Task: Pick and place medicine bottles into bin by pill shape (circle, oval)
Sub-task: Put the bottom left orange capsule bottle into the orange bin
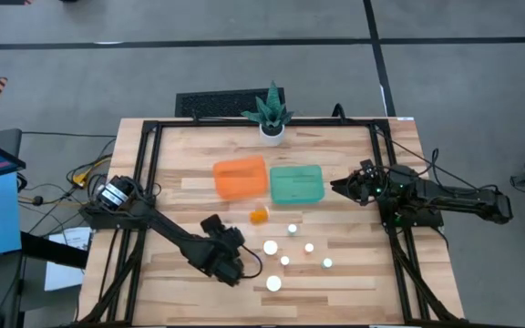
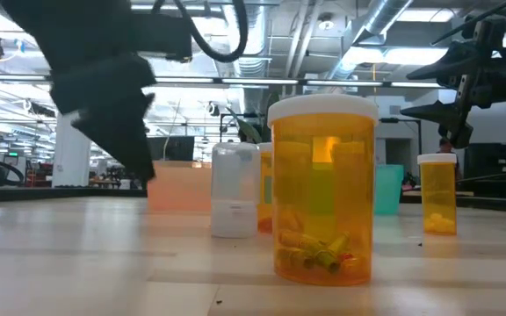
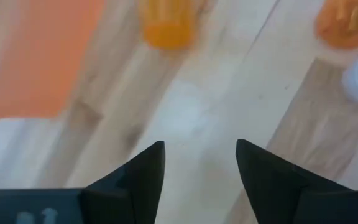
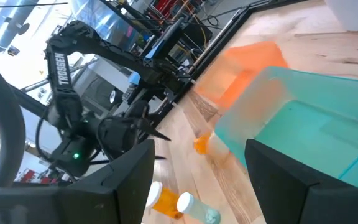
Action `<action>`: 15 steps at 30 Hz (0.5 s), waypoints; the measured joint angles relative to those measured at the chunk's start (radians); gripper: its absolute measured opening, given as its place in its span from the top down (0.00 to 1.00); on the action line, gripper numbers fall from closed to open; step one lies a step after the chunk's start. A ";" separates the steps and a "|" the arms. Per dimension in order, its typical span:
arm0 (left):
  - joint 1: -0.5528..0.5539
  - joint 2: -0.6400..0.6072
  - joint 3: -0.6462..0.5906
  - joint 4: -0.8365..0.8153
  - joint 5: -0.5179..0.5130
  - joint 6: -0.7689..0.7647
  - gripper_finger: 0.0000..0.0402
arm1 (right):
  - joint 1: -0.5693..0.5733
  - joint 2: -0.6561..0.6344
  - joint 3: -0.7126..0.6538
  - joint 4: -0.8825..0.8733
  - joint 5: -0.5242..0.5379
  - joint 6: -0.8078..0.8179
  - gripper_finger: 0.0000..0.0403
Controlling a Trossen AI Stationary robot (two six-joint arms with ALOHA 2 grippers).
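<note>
Several medicine bottles with white caps stand on the wooden table, among them one and one. An orange bottle lies near the orange bin, beside the green bin. In the low view a wide orange bottle stands nearest, with a clear one behind it. My left gripper hovers open over bare wood, left of the bottles, nothing between its fingers. My right gripper waits open at the table's right, by the green bin.
A potted plant stands at the far edge behind the bins. Black frame rails run along the table's left and right sides. Bare wood lies between my left gripper and the near edge.
</note>
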 joint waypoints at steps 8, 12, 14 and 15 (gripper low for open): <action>0.000 -0.029 0.062 -0.216 -0.046 0.031 0.65 | 0.000 0.000 0.000 -0.004 0.000 -0.018 0.34; 0.010 -0.054 0.062 -0.214 -0.080 -0.001 0.64 | 0.005 0.015 0.000 -0.005 0.000 0.010 0.34; 0.018 -0.068 0.061 -0.211 -0.079 -0.008 0.61 | 0.018 0.031 0.005 -0.003 0.000 0.005 0.34; 0.025 -0.075 0.061 -0.210 -0.080 -0.006 0.60 | 0.025 0.046 0.017 -0.005 0.000 -0.013 0.34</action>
